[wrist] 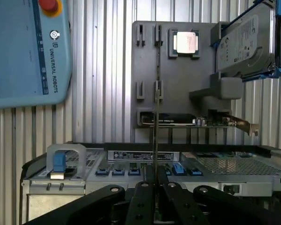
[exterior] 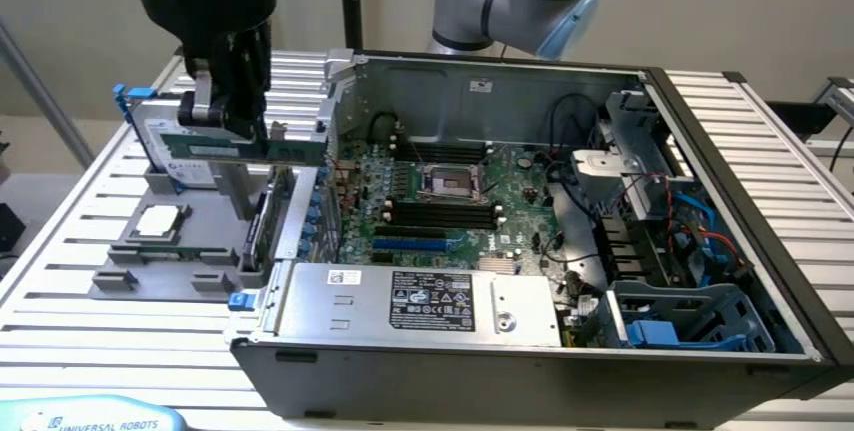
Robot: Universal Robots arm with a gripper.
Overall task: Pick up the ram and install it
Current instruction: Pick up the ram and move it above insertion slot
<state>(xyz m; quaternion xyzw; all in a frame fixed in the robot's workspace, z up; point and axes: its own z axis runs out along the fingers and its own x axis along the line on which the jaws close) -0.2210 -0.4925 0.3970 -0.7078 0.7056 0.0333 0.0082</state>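
Note:
The ram is a long thin green stick, held level above the grey holder tray, at the exterior view's left of the open computer case. My gripper is shut on it from above. In the wrist view the ram appears edge-on as a thin line running out from between my black fingers, and the gripper is over the case's edge. The motherboard's black memory slots lie inside the case, beside the processor socket.
The tray carries a square silver processor chip, an upright hard drive with a blue bracket, and an expansion card. A power supply fills the case's near side. A teach pendant lies on the slatted table.

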